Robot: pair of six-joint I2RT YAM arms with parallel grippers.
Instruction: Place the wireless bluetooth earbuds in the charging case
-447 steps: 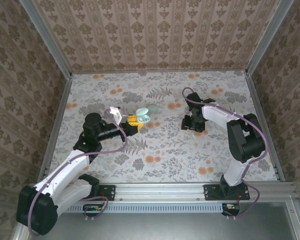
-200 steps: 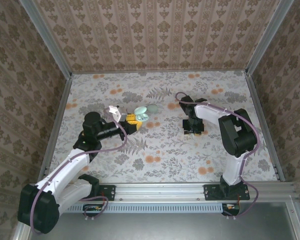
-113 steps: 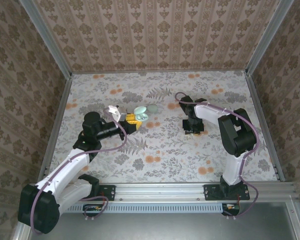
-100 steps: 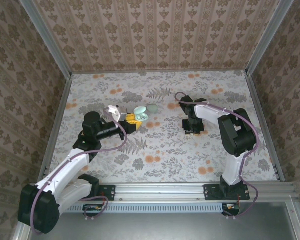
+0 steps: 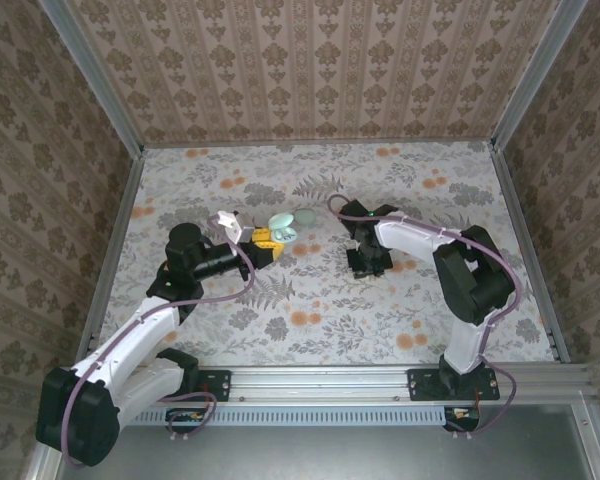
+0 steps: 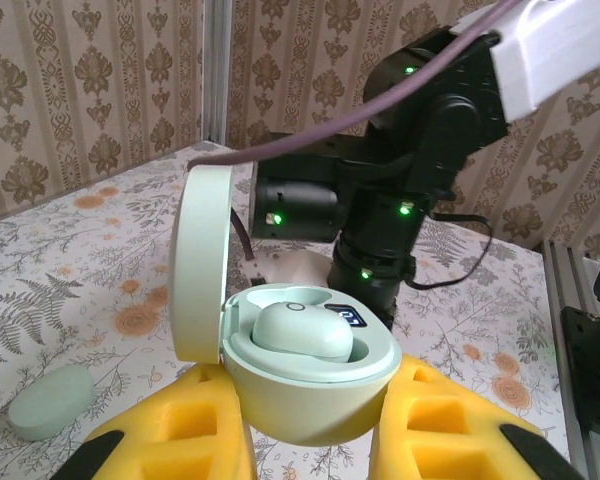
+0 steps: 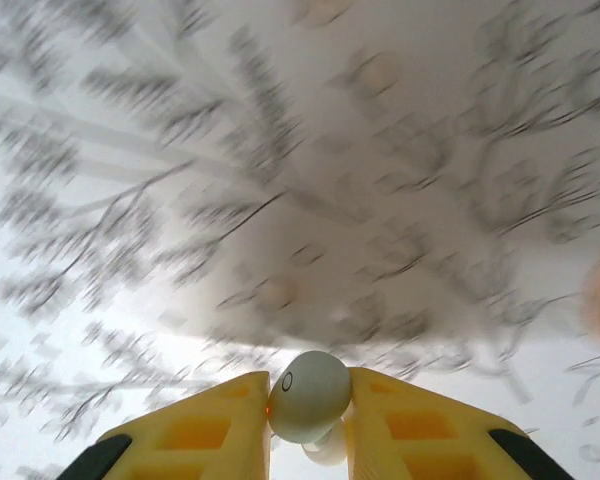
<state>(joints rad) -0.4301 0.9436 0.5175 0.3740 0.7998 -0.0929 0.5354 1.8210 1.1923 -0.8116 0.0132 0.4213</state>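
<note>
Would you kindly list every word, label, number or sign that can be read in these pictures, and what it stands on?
No readable words or numbers anywhere.
Dark blue patch inside the charging case: too small to read.
Small ring on the earbud in the right wrist view: a plain circle, no letters.

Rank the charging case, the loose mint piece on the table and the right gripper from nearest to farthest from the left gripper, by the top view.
1. charging case: held in the left gripper's fingers.
2. loose mint piece: on the table just right of the case.
3. right gripper: farthest right, gripping an earbud.
</note>
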